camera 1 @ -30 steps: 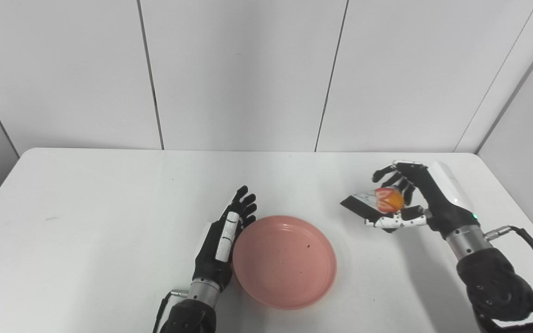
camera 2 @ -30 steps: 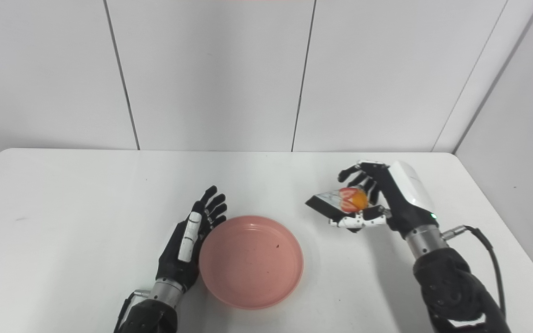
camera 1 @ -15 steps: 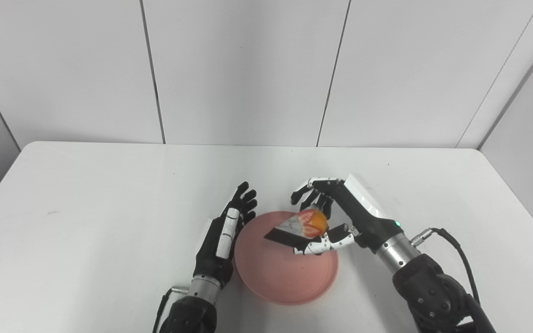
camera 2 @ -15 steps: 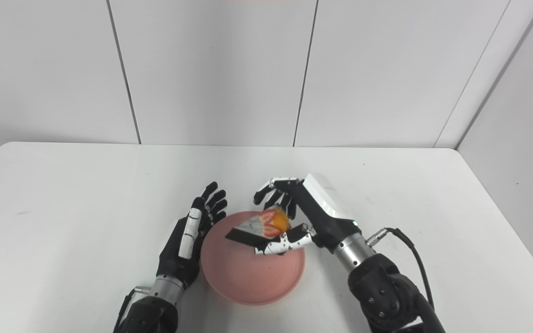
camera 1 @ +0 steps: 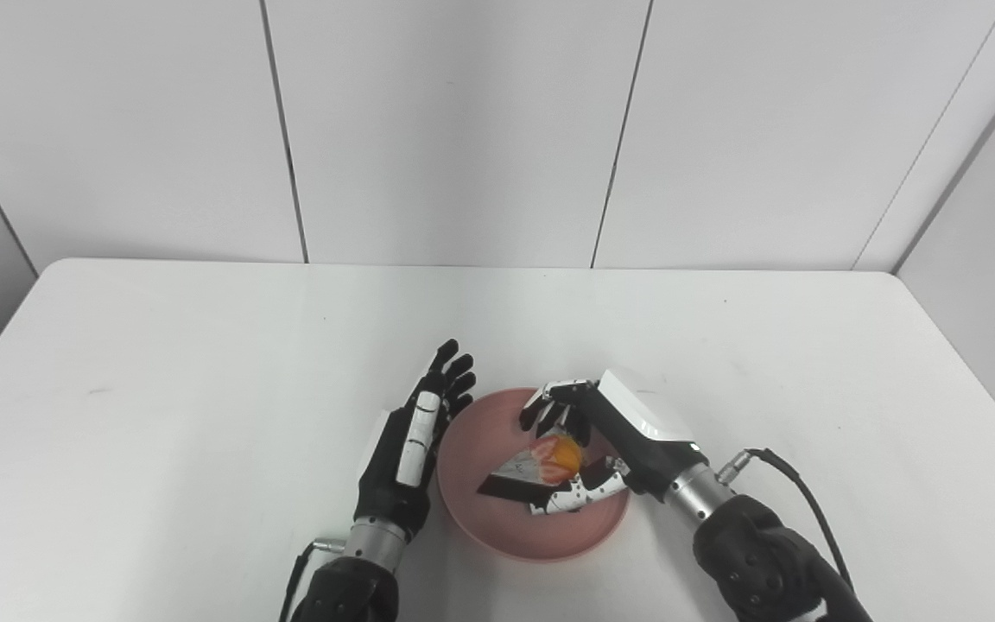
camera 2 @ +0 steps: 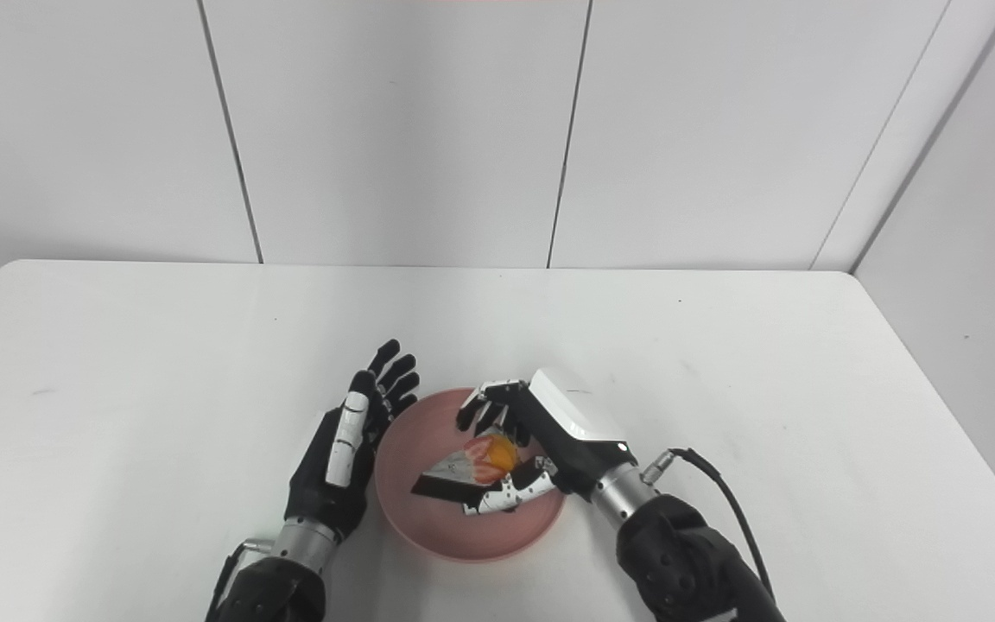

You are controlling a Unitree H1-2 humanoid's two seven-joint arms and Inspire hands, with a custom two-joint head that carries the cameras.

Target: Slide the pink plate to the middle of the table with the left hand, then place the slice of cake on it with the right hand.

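The pink plate (camera 1: 497, 523) lies on the white table near its front middle. My right hand (camera 1: 605, 441) is over the plate, shut on the slice of cake (camera 1: 541, 466), a wedge with a dark base, white side and a strawberry and orange fruit on top. The cake is low inside the plate (camera 2: 437, 527); whether it touches the plate I cannot tell. My left hand (camera 1: 415, 441) is open, fingers straight and apart, its edge right against the plate's left rim. Both hands also show in the right eye view, the left hand (camera 2: 346, 449) and the right hand (camera 2: 549, 436).
The white table (camera 1: 161, 363) spreads to the left, right and back of the plate. White wall panels (camera 1: 463, 130) stand behind the table's far edge. A black cable (camera 1: 795, 492) runs from my right wrist.
My right hand has carried the cake from the table's right side leftward over the plate and then lowered it into the plate. My left hand has stayed by the rim. The camera has tilted slightly.
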